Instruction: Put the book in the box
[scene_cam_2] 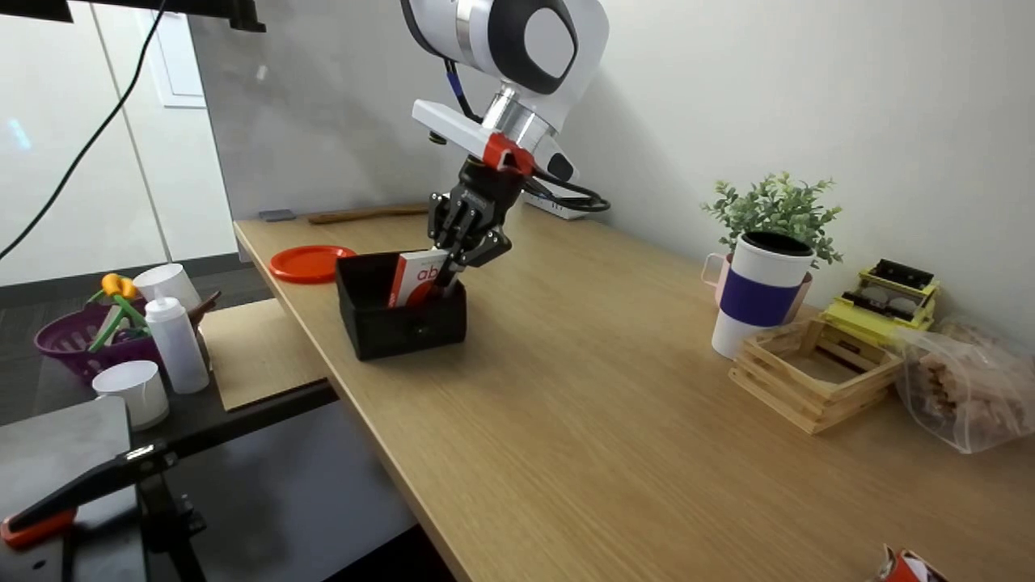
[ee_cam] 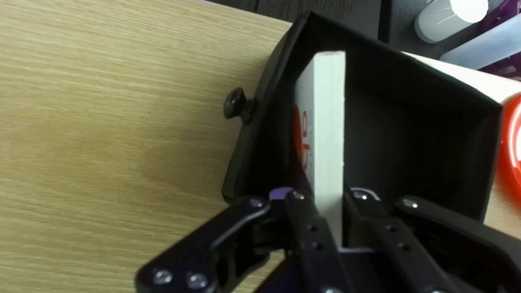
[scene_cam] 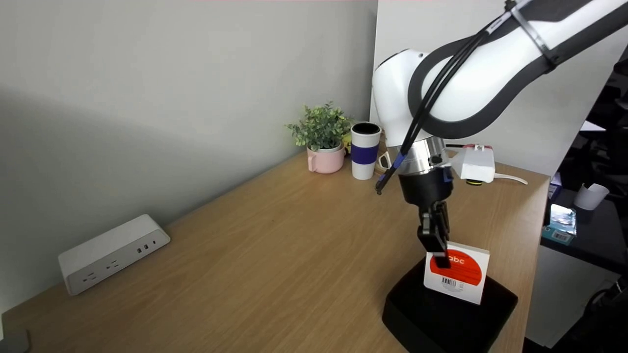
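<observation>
Black hand pinches the book, closed to its thickness.

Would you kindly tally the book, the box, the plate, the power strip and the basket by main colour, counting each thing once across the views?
White: 2 (book, power strip)
Black: 1 (box)
Red: 1 (plate)
Purple: 1 (basket)
Total: 5
</observation>
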Robot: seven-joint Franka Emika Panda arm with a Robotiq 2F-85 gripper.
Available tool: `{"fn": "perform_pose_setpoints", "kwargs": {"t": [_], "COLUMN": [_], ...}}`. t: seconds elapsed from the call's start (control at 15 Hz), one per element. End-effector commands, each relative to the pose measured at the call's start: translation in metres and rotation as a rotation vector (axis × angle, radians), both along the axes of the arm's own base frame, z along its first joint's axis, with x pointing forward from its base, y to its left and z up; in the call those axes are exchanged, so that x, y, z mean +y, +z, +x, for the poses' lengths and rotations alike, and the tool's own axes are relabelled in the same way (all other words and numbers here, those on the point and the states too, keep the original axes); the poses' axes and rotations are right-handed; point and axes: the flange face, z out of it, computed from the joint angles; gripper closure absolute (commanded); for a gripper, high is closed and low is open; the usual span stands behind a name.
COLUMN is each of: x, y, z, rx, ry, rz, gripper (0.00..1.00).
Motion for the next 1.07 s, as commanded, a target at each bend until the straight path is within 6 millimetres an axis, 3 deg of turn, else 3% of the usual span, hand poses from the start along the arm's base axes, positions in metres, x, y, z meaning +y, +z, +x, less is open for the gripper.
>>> {"fn": "perform_pose_setpoints", "kwargs": {"t": [0.0, 0.13, 0.2, 0.27, 0.4, 0.87, 1.0], "x": [0.0005, 0.0006, 0.0004, 0.0003, 0.0003, 0.0005, 0.0008], "y": [-0.0025, -0.0030, -0.0030, -0.0030, -0.0024, -0.0002, 0.0000], "z": [0.0067, 0.0082, 0.0087, 0.0090, 0.0101, 0.0114, 0.0111], "rx": [-0.032, -0.042, -0.046, -0.048, -0.053, -0.062, -0.064], "ry": [-0.006, -0.009, -0.011, -0.012, -0.013, -0.015, -0.015], "rz": [0.000, 0.002, 0.003, 0.003, 0.003, 0.003, 0.004], "gripper": [0.96, 0.96, 0.90, 0.61, 0.56, 0.04, 0.00]}}
